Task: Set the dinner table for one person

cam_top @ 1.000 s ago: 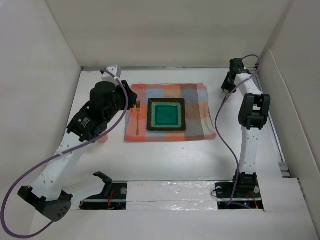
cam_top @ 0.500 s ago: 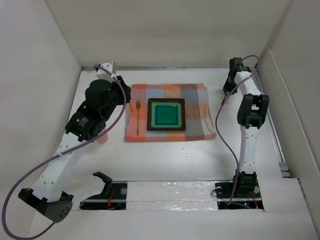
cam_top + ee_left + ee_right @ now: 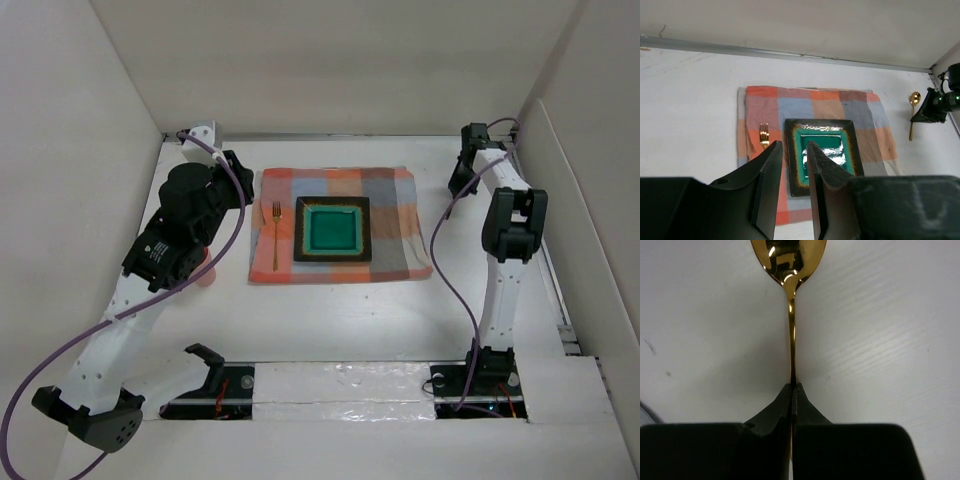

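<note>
The white dinner table bears an orange-and-grey checked cloth. A square green plate with a dark rim lies on the cloth's middle, and a gold fork lies on the cloth to its left. My left gripper hovers left of the cloth. In its wrist view the jaws stand a little apart and hold nothing. My right gripper is low at the table's far right, beyond the cloth. It is shut on the handle of a gold spoon, which also shows in the left wrist view.
White walls stand on the left, back and right of the table. A metal strip runs along the far edge. A pinkish object sits partly hidden under the left arm. Purple cables hang from both arms.
My left arm has drawn back to the left and away from the fork, with its gripper empty. My right gripper has shifted slightly at the far right, and has closed on the spoon.
</note>
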Tool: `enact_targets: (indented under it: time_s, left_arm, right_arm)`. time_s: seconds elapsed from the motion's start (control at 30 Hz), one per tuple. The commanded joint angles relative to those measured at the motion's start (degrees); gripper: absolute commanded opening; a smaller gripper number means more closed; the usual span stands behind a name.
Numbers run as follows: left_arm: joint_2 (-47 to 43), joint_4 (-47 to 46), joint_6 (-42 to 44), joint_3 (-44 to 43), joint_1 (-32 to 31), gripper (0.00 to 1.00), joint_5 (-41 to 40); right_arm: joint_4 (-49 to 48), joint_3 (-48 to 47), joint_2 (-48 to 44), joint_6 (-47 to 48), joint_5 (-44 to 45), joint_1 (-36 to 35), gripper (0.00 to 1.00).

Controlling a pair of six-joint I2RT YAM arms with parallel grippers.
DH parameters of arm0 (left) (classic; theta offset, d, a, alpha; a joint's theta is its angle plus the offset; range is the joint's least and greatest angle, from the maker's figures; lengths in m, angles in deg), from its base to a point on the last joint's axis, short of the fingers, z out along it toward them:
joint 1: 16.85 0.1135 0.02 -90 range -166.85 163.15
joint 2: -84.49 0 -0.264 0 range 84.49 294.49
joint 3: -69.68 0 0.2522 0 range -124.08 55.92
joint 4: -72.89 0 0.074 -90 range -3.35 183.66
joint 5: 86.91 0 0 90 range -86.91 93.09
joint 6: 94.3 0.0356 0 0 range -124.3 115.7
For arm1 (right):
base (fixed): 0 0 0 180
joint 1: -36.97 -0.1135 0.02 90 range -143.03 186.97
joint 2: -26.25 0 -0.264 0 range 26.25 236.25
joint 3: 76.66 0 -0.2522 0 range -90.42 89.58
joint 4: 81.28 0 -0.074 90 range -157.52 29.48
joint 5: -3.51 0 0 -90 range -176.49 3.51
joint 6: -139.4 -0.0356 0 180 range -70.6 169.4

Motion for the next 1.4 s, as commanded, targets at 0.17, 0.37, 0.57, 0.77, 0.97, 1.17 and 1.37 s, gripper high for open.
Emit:
enact_targets:
  time_s: [0.17, 0.37, 0.57, 0.77, 0.97, 1.17, 1.37]
  left_arm:
    - [-1.0, -1.5, -1.6, 0.4, 0.1, 0.23, 2.8]
    - [0.0, -1.5, -3.7, 0.3, 0.1, 0.23, 6.6]
    - [1.4, -1.7, -3.9, -0.3, 0.1, 0.23, 7.2]
    - [1.6, -2.3, -4.5, 0.4, 0.1, 0.23, 8.2]
    - [1.7, -2.7, -4.6, 0.6, 0.1, 0.23, 8.5]
    - [1.0, -2.4, -4.9, 1.8, 0.1, 0.23, 8.4]
    - [0.0, -1.4, -4.7, 2.6, 0.1, 0.23, 7.2]
  right_arm:
    - [-15.5, 27.8, -22.2, 1.3, -2.4, -0.7, 0.00]
    - [-19.8, 37.7, -33.1, 0.5, -4.1, -1.2, 0.00]
    - [-20.3, 45.2, -41.5, 0.0, -6.6, -4.3, 0.00]
    - [-17.8, 47.5, -47.0, 0.5, -9.8, -13.0, 0.00]
    - [-18.2, 46.8, -44.9, -0.9, -12.2, -20.3, 0.00]
    - [-19.1, 43.8, -39.5, -1.2, -13.1, -26.4, 0.00]
    - [-21.8, 44.5, -34.5, -2.9, -12.8, -27.0, 0.00]
